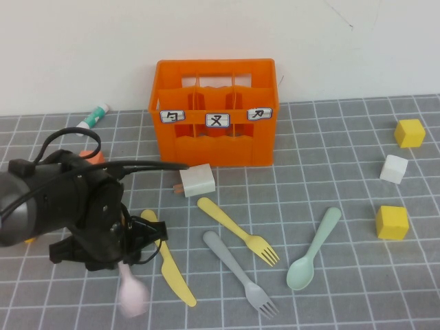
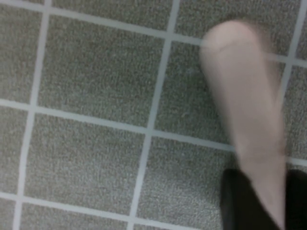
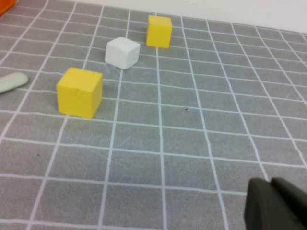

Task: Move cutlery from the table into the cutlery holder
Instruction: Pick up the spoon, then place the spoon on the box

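My left gripper [image 1: 126, 261] at the front left of the table [image 1: 330, 206] is shut on the pink spoon [image 1: 132, 294], whose blurred bowl hangs out below it. In the left wrist view the spoon [image 2: 244, 110] runs from between the dark fingers [image 2: 235, 201] over the grid. The yellow knife [image 1: 172, 271], yellow fork [image 1: 237, 230], grey fork [image 1: 237, 271] and mint-green spoon [image 1: 313, 251] lie flat in front of the orange cutlery holder [image 1: 213, 144]. My right gripper [image 3: 271, 201] is shut and empty, well above bare table; the high view does not show it.
Two yellow cubes [image 1: 410, 133] [image 1: 392, 222] and a white cube [image 1: 394, 168] sit at the right, also in the right wrist view [image 3: 80, 92]. A white block [image 1: 197, 180] lies before the holder. A white, green-capped tube [image 1: 93, 117] lies at the back left.
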`<state>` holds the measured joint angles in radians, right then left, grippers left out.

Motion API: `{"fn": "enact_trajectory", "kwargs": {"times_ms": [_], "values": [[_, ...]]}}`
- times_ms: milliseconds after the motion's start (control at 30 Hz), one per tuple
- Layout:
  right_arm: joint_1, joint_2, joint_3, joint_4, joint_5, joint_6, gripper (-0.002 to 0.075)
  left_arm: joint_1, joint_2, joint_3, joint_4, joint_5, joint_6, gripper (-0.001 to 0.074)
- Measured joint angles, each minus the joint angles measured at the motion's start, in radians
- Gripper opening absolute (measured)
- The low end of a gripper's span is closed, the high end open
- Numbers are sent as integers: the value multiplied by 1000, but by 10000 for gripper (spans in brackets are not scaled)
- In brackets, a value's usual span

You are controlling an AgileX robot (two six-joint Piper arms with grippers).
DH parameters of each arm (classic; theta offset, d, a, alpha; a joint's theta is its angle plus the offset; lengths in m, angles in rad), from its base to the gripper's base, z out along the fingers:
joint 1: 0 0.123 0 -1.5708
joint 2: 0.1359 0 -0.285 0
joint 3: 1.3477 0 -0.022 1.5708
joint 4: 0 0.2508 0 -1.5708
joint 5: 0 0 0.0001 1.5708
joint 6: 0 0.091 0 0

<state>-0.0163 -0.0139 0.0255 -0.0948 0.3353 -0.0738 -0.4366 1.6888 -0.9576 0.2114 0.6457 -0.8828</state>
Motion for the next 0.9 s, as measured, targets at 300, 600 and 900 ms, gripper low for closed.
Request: {"fn": "enact_trajectory", "kwargs": {"times_ms": [300,600,900], "values": [[0,0,0,0,0,4,-3,0,0,0,0,4,71,122],[0,0,0,0,0,12,-3,0,-152,0,-4,21,119,122],[0,0,0,0,0,14,-3,0,-351,-125,149,-208,166,122]]}}
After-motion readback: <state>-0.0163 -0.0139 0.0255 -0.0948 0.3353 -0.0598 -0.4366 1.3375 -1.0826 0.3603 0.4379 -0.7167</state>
